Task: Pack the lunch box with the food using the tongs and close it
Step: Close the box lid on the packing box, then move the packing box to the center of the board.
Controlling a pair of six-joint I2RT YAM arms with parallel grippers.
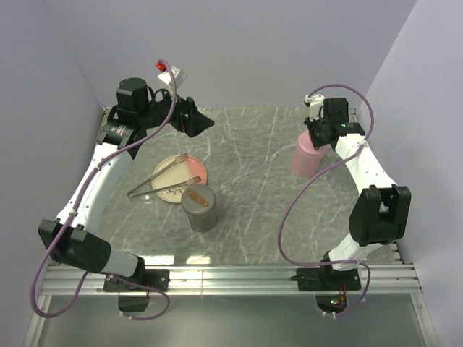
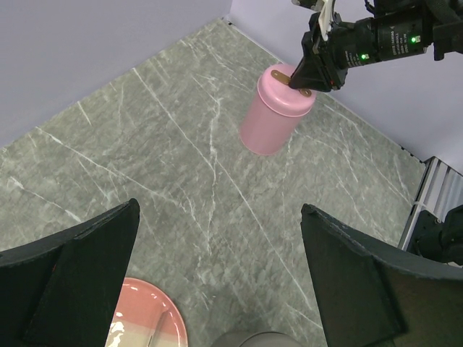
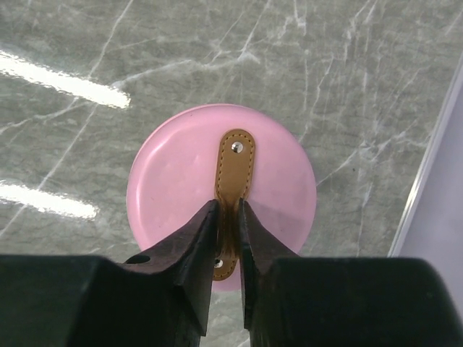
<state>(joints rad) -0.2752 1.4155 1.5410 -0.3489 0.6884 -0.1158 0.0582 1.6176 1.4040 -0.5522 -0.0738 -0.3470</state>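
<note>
A pink round lunch box (image 3: 173, 181) with its lid on stands at the right of the table (image 1: 307, 157). My right gripper (image 3: 228, 206) is above it, its fingers pinched on the brown leather strap (image 3: 236, 163) of the lid. The silver tongs (image 1: 163, 181) lie across the pink plate (image 1: 197, 172) left of centre. A pale patch (image 2: 119, 334) shows on the plate's edge; the food cannot be made out. My left gripper (image 2: 219, 210) hangs wide open in the air at the back left (image 1: 202, 123), holding nothing.
A grey lidded canister (image 1: 199, 210) with a brown strap stands against the plate's near side. Walls close the table at the back and both sides. An aluminium rail (image 1: 231, 273) runs along the near edge.
</note>
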